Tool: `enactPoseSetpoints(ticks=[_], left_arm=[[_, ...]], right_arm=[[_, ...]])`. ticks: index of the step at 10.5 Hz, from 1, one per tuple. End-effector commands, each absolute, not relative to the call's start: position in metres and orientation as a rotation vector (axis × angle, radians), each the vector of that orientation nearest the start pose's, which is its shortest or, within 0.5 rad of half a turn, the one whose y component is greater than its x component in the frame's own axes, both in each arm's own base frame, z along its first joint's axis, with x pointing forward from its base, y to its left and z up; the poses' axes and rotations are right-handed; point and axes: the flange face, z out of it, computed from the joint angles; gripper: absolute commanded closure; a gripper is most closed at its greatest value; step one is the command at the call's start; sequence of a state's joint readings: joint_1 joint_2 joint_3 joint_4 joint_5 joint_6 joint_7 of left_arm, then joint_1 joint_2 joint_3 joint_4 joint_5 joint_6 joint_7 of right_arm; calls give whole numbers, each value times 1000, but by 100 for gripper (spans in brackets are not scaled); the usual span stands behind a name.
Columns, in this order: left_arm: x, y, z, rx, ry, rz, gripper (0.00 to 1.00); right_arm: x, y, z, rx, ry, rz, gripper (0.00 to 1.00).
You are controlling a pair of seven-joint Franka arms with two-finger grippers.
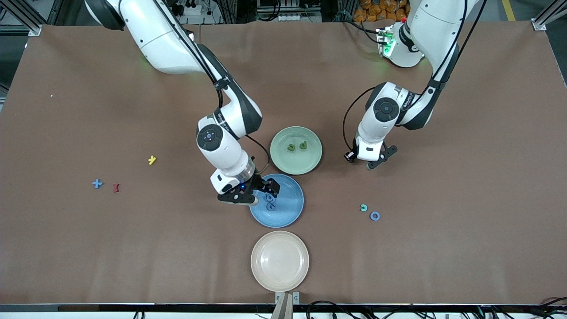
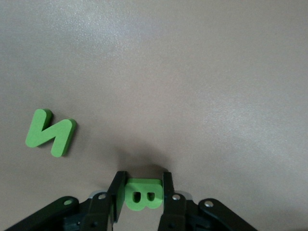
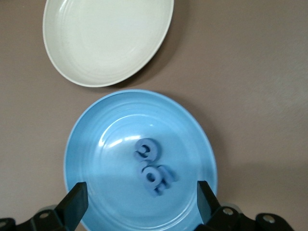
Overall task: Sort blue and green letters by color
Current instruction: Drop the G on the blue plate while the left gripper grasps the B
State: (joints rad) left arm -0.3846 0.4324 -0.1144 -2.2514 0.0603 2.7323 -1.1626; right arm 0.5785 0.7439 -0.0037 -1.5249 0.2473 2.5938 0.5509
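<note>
My left gripper (image 2: 143,179) is shut on a green letter B (image 2: 142,196), low at the table beside the green plate (image 1: 310,165), toward the left arm's end (image 1: 376,163). A green N (image 2: 50,132) lies on the table close by. Two green letters (image 1: 291,148) (image 1: 303,145) lie in the green plate. My right gripper (image 1: 259,192) hangs open over the blue plate (image 1: 288,217). Its fingers (image 3: 74,204) hold nothing. Two blue letters (image 3: 147,149) (image 3: 156,179) lie in that plate. A blue plus sign (image 1: 97,183) lies toward the right arm's end.
An empty cream plate (image 1: 279,260) sits nearest the front camera. A yellow piece (image 1: 152,160) and a dark red piece (image 1: 116,188) lie near the plus sign. A teal C-shaped piece (image 1: 363,207) and a blue ring (image 1: 374,215) lie toward the left arm's end.
</note>
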Motion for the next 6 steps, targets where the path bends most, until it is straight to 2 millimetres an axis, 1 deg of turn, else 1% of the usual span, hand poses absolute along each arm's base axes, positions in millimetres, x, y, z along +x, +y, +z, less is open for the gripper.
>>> enactPoseSetpoints(ticks=[1,2,3,4,5,6], left_arm=[[491,-277,193,-2996,-968,-12,100],[494,-281,198,-2996,-962,-9,100],[495,-284,203,-3005,-954,-20,100],[498,-287,210,-3015,-957,-33,100],[499,-292,214,-3026,-949,-46,100],[498,-302,223,-3045,-930,-65,100]], right_arm=[[645,345,262,-2889,19,-200,0],[651,323,268,-2910,-17,-149,0],[661,291,273,-2928,-41,-116,0],[665,266,279,-2940,-109,-96,0],[671,229,282,-2957,-167,-97,0],[673,198,285,-2966,-251,-108,0]])
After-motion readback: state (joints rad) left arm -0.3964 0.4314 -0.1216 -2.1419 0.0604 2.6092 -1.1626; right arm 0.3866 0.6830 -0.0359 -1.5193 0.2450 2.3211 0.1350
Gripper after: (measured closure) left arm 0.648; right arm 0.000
